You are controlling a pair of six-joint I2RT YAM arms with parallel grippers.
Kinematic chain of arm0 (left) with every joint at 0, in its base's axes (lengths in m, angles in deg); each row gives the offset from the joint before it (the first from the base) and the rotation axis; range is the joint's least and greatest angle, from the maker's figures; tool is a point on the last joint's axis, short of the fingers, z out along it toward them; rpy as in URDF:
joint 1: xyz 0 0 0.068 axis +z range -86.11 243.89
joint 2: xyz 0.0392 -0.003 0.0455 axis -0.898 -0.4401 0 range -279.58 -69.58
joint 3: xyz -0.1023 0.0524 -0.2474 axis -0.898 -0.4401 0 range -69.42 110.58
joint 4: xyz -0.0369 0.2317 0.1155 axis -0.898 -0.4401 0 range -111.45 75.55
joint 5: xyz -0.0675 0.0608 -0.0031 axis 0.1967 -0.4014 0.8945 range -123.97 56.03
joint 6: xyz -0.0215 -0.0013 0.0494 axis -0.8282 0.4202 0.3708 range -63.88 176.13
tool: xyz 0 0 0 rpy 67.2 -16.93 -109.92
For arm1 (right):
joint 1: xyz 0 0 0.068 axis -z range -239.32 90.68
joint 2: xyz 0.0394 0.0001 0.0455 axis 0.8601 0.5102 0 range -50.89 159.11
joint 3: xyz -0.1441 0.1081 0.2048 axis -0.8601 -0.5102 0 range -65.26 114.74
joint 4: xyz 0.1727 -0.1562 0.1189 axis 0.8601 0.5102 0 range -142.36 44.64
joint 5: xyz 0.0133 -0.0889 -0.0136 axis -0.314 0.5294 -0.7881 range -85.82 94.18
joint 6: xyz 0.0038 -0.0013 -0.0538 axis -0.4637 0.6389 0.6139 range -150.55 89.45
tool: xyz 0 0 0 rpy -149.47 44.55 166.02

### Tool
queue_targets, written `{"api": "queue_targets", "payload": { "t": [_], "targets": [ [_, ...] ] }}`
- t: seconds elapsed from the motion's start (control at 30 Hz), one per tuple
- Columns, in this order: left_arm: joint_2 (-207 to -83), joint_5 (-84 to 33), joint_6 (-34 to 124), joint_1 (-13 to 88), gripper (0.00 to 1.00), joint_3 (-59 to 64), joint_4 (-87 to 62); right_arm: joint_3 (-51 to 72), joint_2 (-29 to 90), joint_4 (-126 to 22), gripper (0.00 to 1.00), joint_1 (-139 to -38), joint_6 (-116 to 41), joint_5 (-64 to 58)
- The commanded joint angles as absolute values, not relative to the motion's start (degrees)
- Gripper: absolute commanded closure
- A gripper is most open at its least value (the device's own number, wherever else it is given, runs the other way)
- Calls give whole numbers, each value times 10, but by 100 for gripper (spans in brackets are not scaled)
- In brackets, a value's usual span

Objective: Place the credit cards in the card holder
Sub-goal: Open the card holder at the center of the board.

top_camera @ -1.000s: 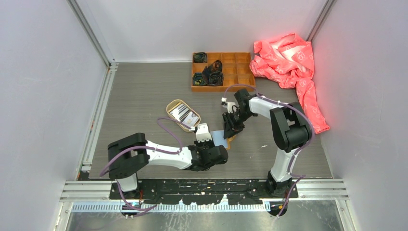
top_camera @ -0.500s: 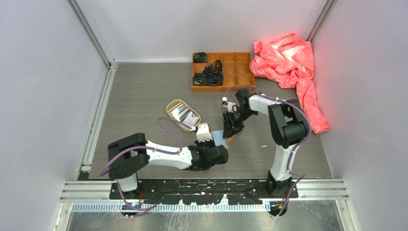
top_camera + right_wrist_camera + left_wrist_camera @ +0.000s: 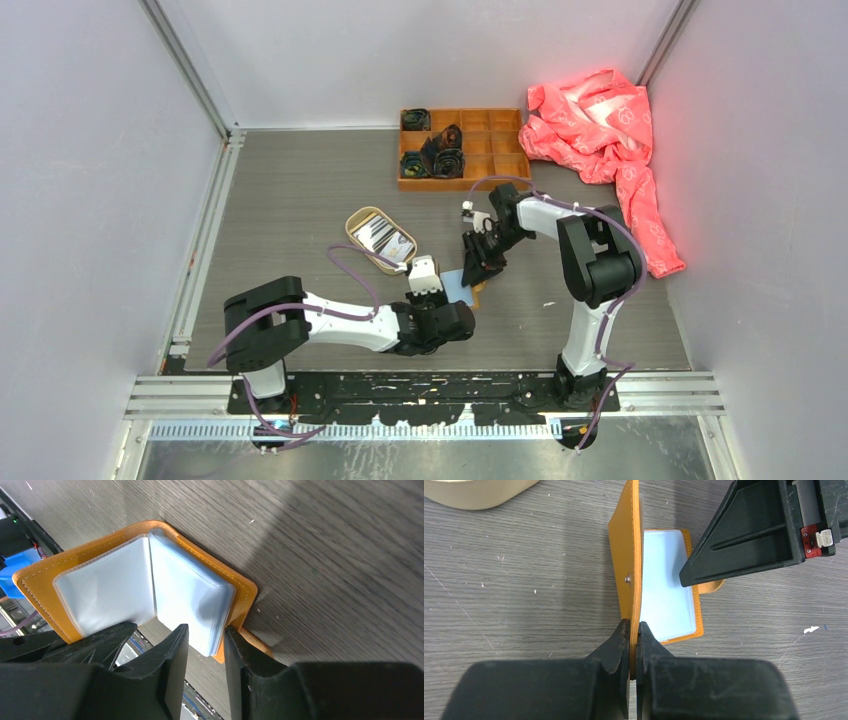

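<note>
At mid-table, between the two arms, the card holder [image 3: 100, 592] lies open, and you see almost no change. Over the last second the right arm's elbow shifts a touch, while holder, grippers and cards keep their places. Your left gripper [image 3: 634, 630] stays clamped on the near edge of the cover [image 3: 625, 550], standing it upright off the table [image 3: 514, 580]. Your right gripper [image 3: 205, 630] has its jaws narrowly apart around the free edge of the clear sleeves [image 3: 185, 587]. A gap shows on one side, so I judge it is steadying or parting them, not pinching. Neither gripper carries a card; the credit cards [image 3: 385, 240] sit in the oval tray [image 3: 350, 222] near by. So the holder looks readied, but loading is not yet begun.
</note>
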State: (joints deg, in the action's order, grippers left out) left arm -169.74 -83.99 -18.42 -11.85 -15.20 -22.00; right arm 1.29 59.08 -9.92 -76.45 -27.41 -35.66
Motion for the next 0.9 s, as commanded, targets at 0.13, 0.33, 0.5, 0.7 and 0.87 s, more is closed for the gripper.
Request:
{"api": "queue_targets", "payload": {
  "t": [0.13,0.33,0.5,0.7,0.87],
  "targets": [
    [-1692,-841,-178,-121,100,-137,-189,18,595,-107,60,-763,-286,-342],
    [-1697,-835,-176,-122,100,-142,-177,27,608,-97,62,-762,-289,-384],
    [-1696,-830,-178,-121,100,-152,-164,31,606,-87,65,-760,-285,-474],
    [-1688,-830,-177,-121,100,-173,-147,28,597,-88,67,-758,-284,-549],
    [-1684,-827,-168,-122,100,-192,-101,24,595,-94,67,-758,-284,-563]
  ]
}}
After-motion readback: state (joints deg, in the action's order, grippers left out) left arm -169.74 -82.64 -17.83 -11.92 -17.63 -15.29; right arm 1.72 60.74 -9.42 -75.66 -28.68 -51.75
